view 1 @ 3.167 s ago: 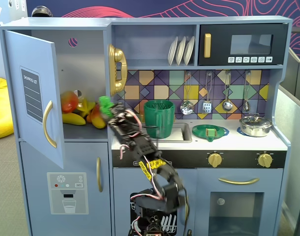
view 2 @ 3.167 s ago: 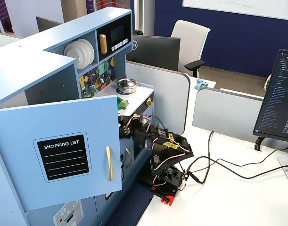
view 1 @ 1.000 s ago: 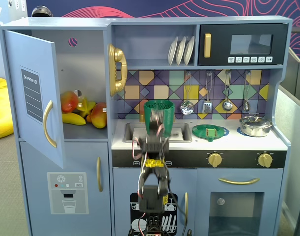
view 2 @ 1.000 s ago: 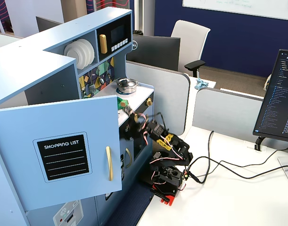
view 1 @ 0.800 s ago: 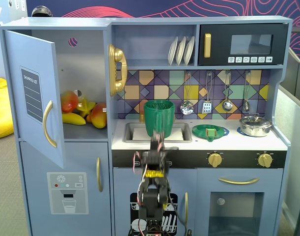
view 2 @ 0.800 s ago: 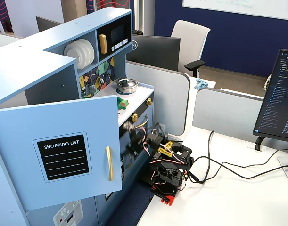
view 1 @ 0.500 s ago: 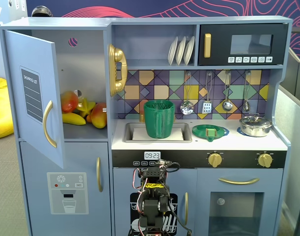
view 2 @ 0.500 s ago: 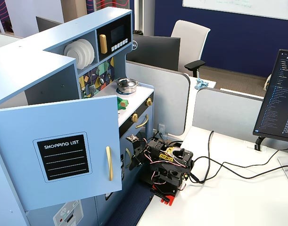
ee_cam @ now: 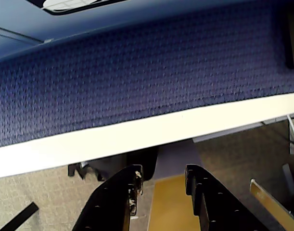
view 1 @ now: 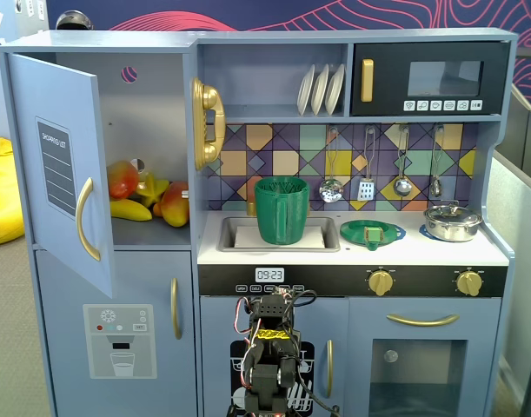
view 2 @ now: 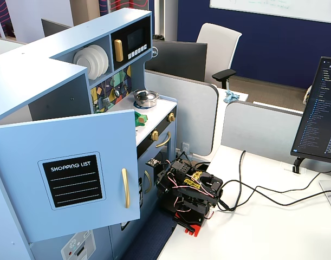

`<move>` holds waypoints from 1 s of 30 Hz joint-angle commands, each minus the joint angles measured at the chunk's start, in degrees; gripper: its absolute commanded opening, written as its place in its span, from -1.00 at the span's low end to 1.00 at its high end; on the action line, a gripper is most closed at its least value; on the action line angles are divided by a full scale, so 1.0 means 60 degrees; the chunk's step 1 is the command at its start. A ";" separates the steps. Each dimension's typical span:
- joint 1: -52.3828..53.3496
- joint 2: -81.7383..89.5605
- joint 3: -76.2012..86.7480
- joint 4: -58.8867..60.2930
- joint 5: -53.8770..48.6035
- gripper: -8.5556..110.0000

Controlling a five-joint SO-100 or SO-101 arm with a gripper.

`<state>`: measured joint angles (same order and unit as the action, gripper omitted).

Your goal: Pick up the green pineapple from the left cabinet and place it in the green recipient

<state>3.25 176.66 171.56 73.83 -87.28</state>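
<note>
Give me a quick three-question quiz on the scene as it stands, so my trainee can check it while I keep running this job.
1. True or false: the door of the left cabinet is shut.
2. Multiple choice: the green recipient stands A) in the sink, B) on the green plate, C) inside the microwave.
3. Fill in: in the wrist view, the gripper is ____, with nothing between its fingers.

Key: 1 false, the door stands open; 2 A; 3 open.
</note>
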 commanded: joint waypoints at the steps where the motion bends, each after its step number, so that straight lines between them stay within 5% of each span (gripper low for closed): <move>1: 0.0176 0.0117 0.0015 0.1099 -0.1670 -0.74; 30: 0.0220 0.0908 0.0015 0.2329 0.0117 -0.68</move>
<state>4.13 182.46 171.21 77.96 -89.12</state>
